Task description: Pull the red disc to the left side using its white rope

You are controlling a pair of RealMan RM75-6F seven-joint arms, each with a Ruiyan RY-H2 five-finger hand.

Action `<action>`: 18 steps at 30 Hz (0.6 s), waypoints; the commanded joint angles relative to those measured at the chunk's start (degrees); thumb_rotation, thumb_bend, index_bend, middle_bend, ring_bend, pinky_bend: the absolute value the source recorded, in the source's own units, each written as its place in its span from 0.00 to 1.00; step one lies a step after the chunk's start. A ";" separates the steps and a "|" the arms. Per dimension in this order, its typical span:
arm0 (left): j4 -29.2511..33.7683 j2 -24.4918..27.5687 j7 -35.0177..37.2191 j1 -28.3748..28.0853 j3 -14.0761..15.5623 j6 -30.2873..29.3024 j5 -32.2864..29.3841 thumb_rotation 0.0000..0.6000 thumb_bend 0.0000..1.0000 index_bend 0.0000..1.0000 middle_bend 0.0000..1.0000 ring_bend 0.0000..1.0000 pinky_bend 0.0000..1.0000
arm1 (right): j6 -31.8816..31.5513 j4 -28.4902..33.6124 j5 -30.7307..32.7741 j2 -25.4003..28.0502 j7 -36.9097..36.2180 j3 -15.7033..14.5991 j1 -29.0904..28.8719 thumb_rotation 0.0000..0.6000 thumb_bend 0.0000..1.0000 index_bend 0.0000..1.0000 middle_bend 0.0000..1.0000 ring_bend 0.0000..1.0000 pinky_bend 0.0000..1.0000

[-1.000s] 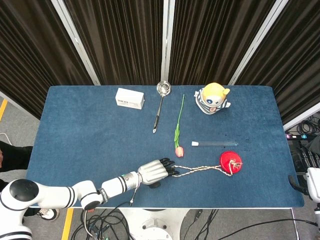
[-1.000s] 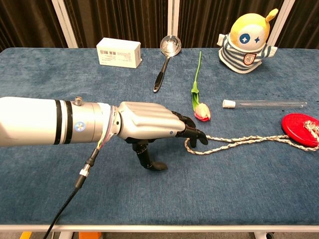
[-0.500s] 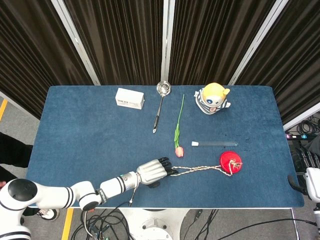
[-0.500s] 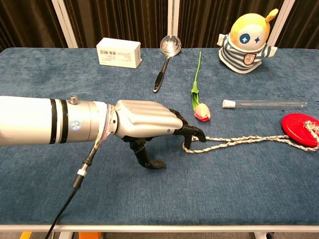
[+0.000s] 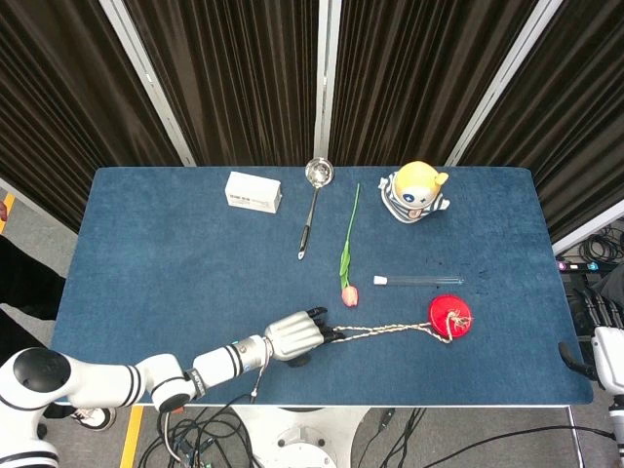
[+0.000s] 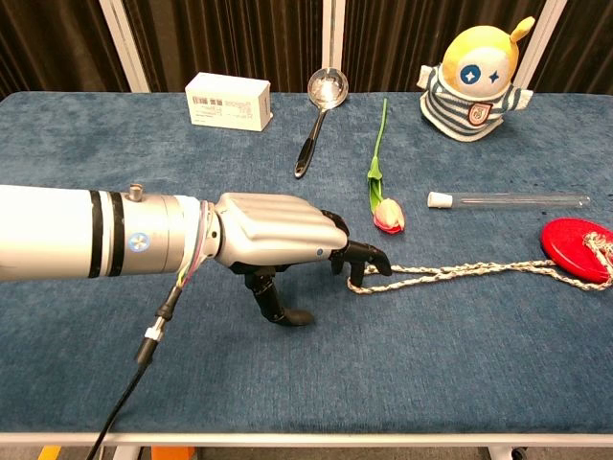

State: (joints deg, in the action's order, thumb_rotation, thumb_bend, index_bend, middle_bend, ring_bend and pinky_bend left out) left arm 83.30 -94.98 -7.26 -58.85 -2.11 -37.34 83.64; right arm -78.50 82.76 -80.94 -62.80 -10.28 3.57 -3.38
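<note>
The red disc (image 5: 449,315) (image 6: 578,250) lies flat near the front right of the blue table. Its white rope (image 5: 390,330) (image 6: 460,272) runs leftward from it, nearly straight, and ends in a small loop. My left hand (image 5: 292,334) (image 6: 278,230) is palm down at that loop, its dark fingertips (image 6: 369,259) curled down and hooked into it, while the thumb rests on the cloth below. My right hand (image 5: 606,341) shows only in part, off the table's right edge in the head view, and its fingers cannot be made out.
A pink tulip (image 5: 347,244) (image 6: 383,192) lies just behind the rope's loop, and a test tube (image 5: 419,281) (image 6: 508,200) behind the disc. Further back are a ladle (image 5: 312,200), a white box (image 5: 253,191) and a yellow plush toy (image 5: 415,192).
My left hand has drawn a little to the left with the rope's loop hooked on its fingers, and the rope has pulled straighter. The disc has not visibly moved.
</note>
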 commanded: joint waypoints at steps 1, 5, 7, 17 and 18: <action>0.16 0.15 0.15 -0.09 -0.06 -0.05 -0.04 1.00 0.37 0.12 0.77 0.35 0.09 | 0.10 -0.01 0.04 -0.02 0.00 -0.01 -0.03 1.00 0.27 0.00 0.00 0.00 0.00; 0.44 0.33 0.32 -0.23 -0.19 -0.27 0.03 1.00 0.37 0.13 0.80 0.39 0.09 | 0.26 -0.02 0.07 -0.09 0.03 -0.03 -0.08 1.00 0.27 0.00 0.00 0.00 0.00; 0.65 0.44 0.52 -0.32 -0.26 -0.34 0.04 1.00 0.37 0.13 0.82 0.41 0.09 | 0.31 -0.01 0.07 -0.12 0.05 -0.05 -0.09 1.00 0.27 0.00 0.00 0.00 0.00; 1.17 0.88 -0.13 -0.63 -0.40 -0.50 -0.39 1.00 0.37 0.14 0.83 0.46 0.10 | 0.42 -0.19 0.15 -0.23 0.02 -0.02 -0.12 1.00 0.27 0.00 0.00 0.00 0.00; 1.16 0.91 -0.34 -0.61 -0.40 -0.55 -0.50 1.00 0.38 0.15 0.84 0.48 0.11 | 0.46 -0.22 0.17 -0.23 0.01 -0.03 -0.12 1.00 0.27 0.00 0.00 0.00 0.00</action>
State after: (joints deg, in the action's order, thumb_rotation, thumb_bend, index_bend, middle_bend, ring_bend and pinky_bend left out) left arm 84.45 -94.10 -7.51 -59.46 -2.50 -37.87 83.22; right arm -78.04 82.53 -80.78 -63.03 -10.28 3.54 -3.50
